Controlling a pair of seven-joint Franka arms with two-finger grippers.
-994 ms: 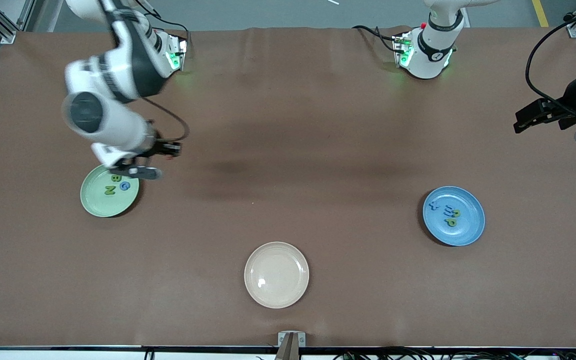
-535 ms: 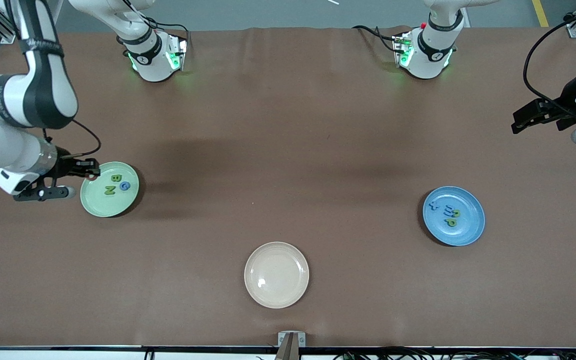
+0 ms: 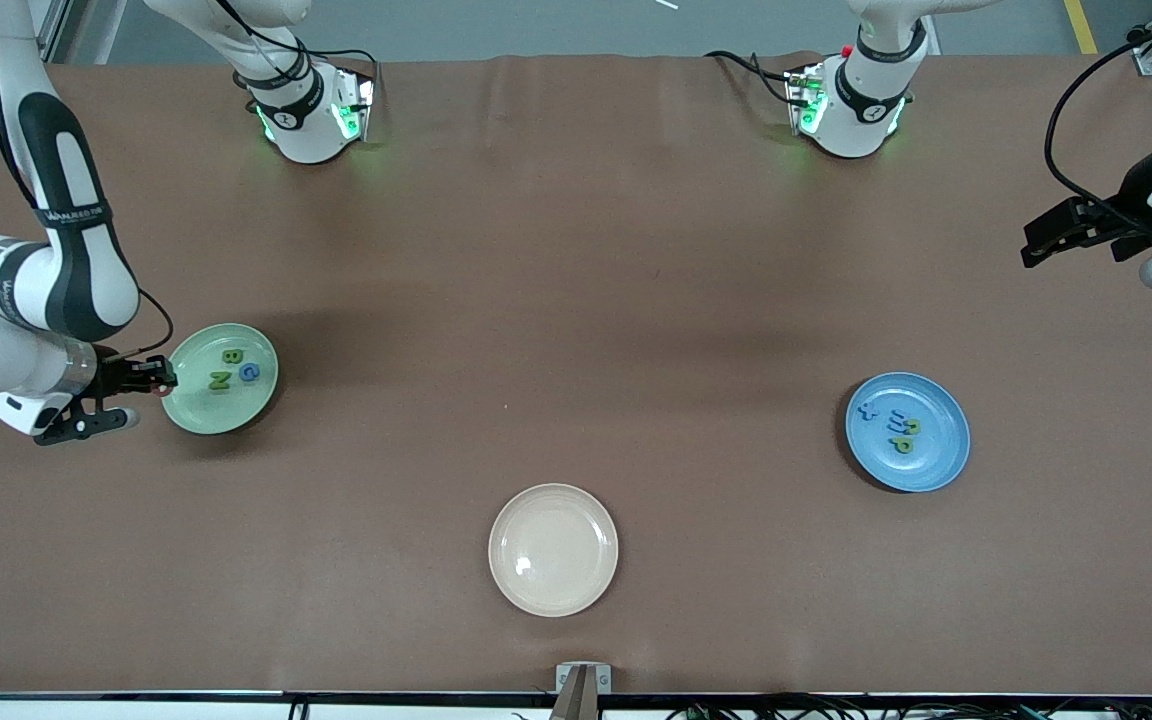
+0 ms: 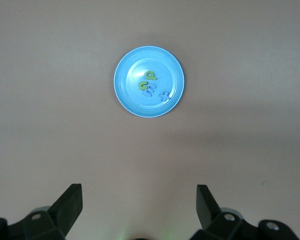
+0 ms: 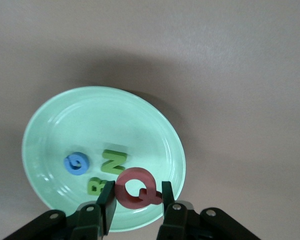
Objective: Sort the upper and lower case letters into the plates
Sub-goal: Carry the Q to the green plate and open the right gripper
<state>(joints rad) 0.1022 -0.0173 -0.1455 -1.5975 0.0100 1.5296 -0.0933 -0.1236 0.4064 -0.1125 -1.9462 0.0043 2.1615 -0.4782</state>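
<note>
The pale mint green plate (image 3: 236,415) lies toward the right arm's end of the table and holds a green B, a green N and a blue G. My right gripper (image 3: 161,385) is over that plate's rim, shut on a red letter Q (image 5: 132,187). In the right wrist view the Q hangs between the fingers (image 5: 138,197) above the green plate (image 5: 89,115). The blue plate (image 3: 936,470) lies toward the left arm's end and holds several small blue and green letters. My left gripper (image 3: 1031,245) is open and empty, high above the table; its view shows the blue plate (image 4: 134,100) well below its fingers (image 4: 138,192).
A cream-beige plate (image 3: 553,549), with nothing in it, lies near the table's front edge, midway between the two other plates. Brown table covering (image 3: 576,300) spreads between the plates. A small metal bracket (image 3: 582,680) sits at the front edge.
My right arm swung away from over the green plate toward its end of the table, and is still moving, with its gripper and the red Q at the plate's rim. The left arm barely moved.
</note>
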